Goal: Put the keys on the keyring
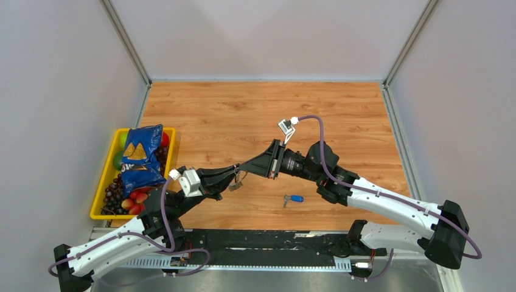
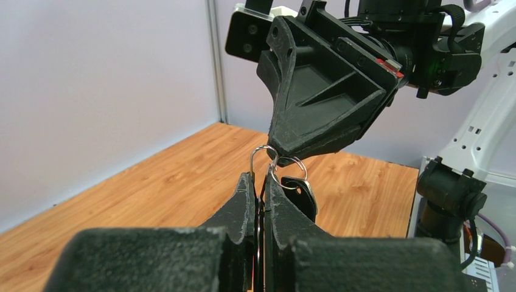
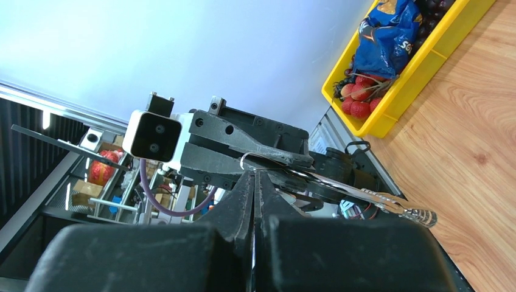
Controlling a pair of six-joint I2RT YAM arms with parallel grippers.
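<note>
Grippers meet tip to tip over mid-table. L gripper [image 2: 260, 179] all but closed, pinching ring [image 2: 263, 159] upright betw. pads; black key [image 2: 302, 193] hangs just right of it. R gripper [image 2: 285, 149] fully closed, tip touching ring top; can't tell if it nips wire or a key. Blue key [image 1: 294, 198] loose on table [image 1: 243, 109], near side, right of the pair. My read: threading step, blue not yet on; next I'd back R off, fetch blue, feed it onto ring's split w/o L slipping.

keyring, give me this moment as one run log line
left gripper shut on keyring | right gripper shut, tip at the keyring | blue-headed key loose on table
</note>
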